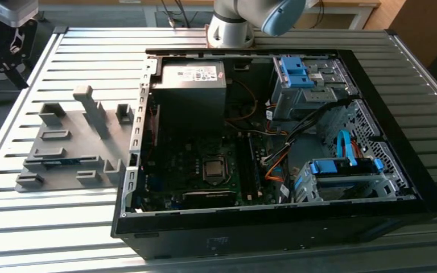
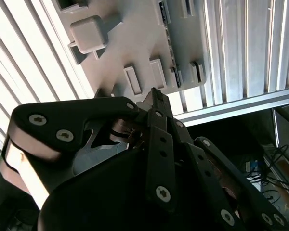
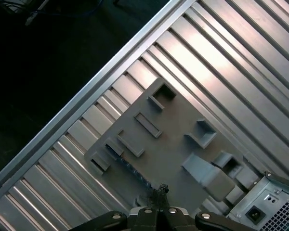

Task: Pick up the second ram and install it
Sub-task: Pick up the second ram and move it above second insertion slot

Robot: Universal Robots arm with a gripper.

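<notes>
This looks like the reaching step. The gripper (image 3: 159,189) has its fingers pinched together, holding nothing. The second ram (image 3: 134,169) lies in the grey plate (image 3: 173,144), just under them. Grabbing it, I think, needs open fingers, one each side.

A grey slotted fixture plate (image 1: 82,145) lies on the ribbed metal counter (image 1: 52,227), at the exterior view's left of the open black computer case (image 1: 279,233); the thin blue-green second ram (image 1: 59,162) rests in the plate.

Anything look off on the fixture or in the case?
Nothing stands out. The ram sits straight in its slot on the fixture. The fixture lies flat on the table, and the case is open with its cables inside. The gripper hangs over the fixture near the ram.
</notes>
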